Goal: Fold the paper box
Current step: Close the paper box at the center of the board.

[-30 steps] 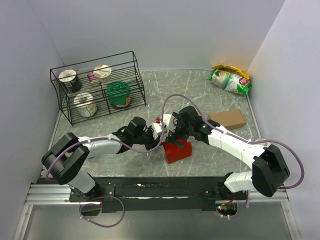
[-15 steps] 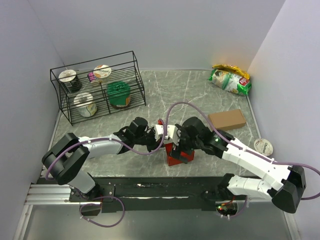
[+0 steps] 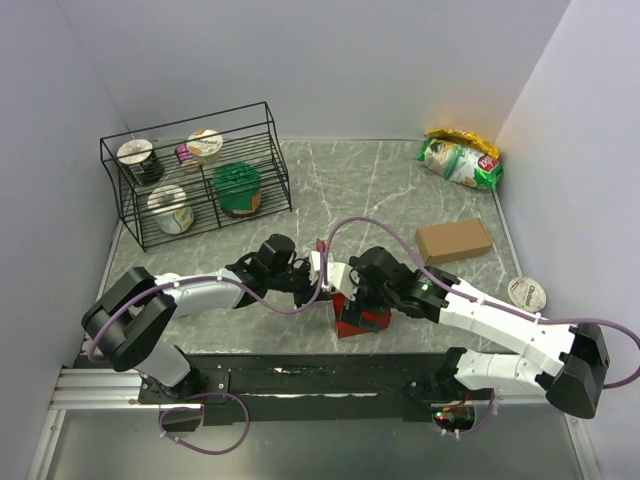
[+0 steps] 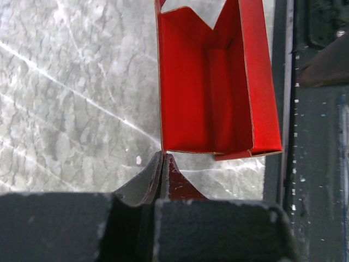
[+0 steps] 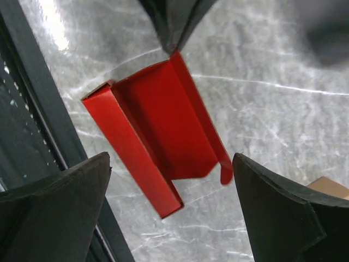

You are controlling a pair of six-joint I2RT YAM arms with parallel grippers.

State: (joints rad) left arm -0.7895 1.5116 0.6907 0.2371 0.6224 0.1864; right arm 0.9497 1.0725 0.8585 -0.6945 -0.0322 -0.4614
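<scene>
The paper box point(image 4: 207, 93), thin red card creased into an open trough with a notched flap, is near the front edge of the grey, white-veined tabletop point(image 3: 370, 180), enclosed by pale lilac walls point(image 3: 330, 60). The left gripper point(image 4: 162, 164) pinches its corner flap tight (matte black fingers). The right gripper point(image 5: 170, 164) hovers above it, spread wide and holding nothing.

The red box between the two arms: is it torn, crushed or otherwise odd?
No tear or crushing shows. The paper box is just half folded: side walls up, top open, one end flap sticking out. The left gripper is shut on one corner of it, and the right gripper hangs open above it.
</scene>
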